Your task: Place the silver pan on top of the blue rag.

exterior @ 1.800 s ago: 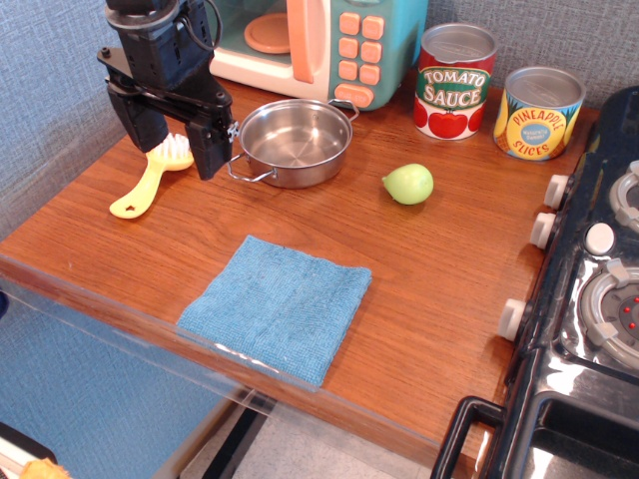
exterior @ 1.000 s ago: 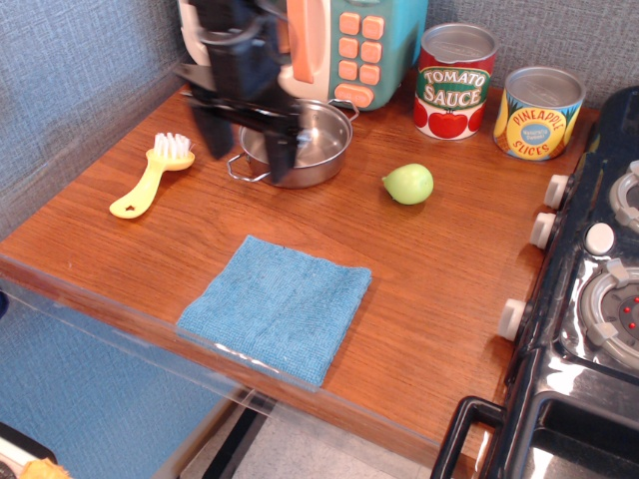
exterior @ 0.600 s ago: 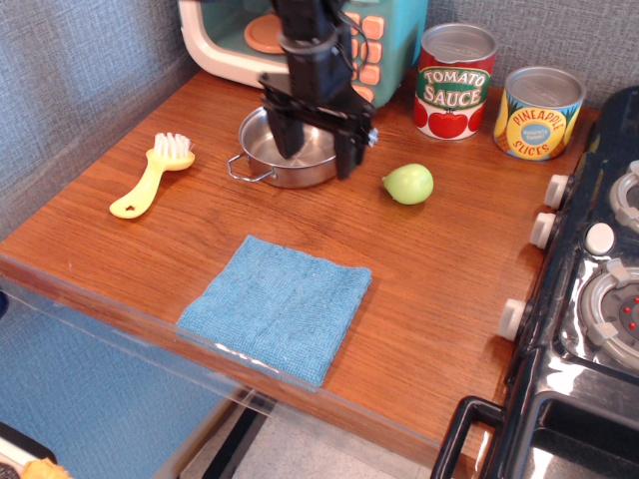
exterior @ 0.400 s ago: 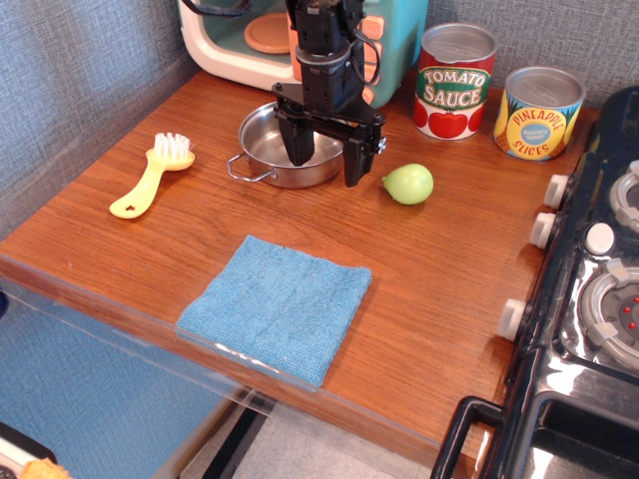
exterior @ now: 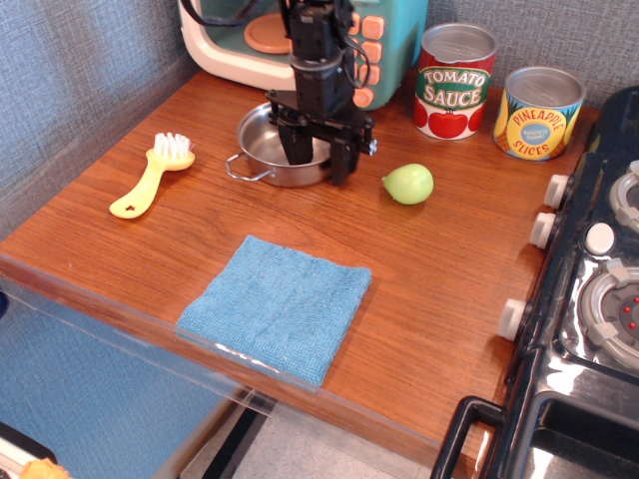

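The silver pan (exterior: pixel 262 146) sits on the wooden counter in front of the toy microwave, with one wire loop handle pointing front-left. My gripper (exterior: pixel 319 158) is lowered over the pan's right rim. One finger is inside the pan and the other (exterior: pixel 342 163) is outside, so the jaws straddle the rim with a narrow gap between them. The gripper hides the pan's right side. The blue rag (exterior: pixel 278 305) lies flat near the counter's front edge, well in front of the pan, with nothing on it.
A green pear (exterior: pixel 408 184) lies just right of the gripper. A yellow brush (exterior: pixel 152 177) lies left of the pan. The toy microwave (exterior: pixel 250 35), the tomato sauce can (exterior: pixel 455 80) and the pineapple can (exterior: pixel 539 112) stand along the back. A stove (exterior: pixel 599 289) borders the right side.
My gripper swung from left of the pan across to its right rim and came down. Its jaws have narrowed around the rim, and the pan shifted very slightly left.
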### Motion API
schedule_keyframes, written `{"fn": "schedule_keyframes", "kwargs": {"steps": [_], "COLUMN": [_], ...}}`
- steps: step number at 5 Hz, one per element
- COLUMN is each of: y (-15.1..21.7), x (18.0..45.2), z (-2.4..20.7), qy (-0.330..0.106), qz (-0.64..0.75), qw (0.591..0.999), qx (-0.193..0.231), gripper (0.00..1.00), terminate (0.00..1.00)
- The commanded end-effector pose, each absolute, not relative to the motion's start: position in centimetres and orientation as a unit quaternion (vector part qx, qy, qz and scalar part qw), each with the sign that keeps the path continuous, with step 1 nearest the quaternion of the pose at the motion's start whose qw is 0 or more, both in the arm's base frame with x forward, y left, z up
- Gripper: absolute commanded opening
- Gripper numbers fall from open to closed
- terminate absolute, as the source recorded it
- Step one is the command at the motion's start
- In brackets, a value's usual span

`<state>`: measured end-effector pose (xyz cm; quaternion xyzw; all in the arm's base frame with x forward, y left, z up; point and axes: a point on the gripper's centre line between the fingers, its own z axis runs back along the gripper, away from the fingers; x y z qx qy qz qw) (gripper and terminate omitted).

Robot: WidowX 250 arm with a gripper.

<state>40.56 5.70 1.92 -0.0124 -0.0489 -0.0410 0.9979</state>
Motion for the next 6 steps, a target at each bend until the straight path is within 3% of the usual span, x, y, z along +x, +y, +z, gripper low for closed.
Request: {"fn": "schedule_keyframes", "kwargs": {"steps": [1, 2, 4, 5, 6], "y": [7.3, 7.5, 7.0, 5.9, 5.2], "x": [41.8, 41.4, 36.2, 32.2, 28.4], "z": [7.2, 11.8, 18.9, 20.0, 18.9], "qy": [-0.096, -0.133, -0.197, -0.207, -0.190], "qz": [-0.044, -0.051, -0.070, -0.091, -0.107], "qw": [0.994, 0.990, 0.978, 0.973, 0.976], "qx": [-0.018, -0.018, -0.025, -0.033, -0.026], "gripper": [0.00, 0.00, 0.00, 0.00, 0.00], "terminate": [0.00, 0.00, 0.00, 0.00, 0.00]}}
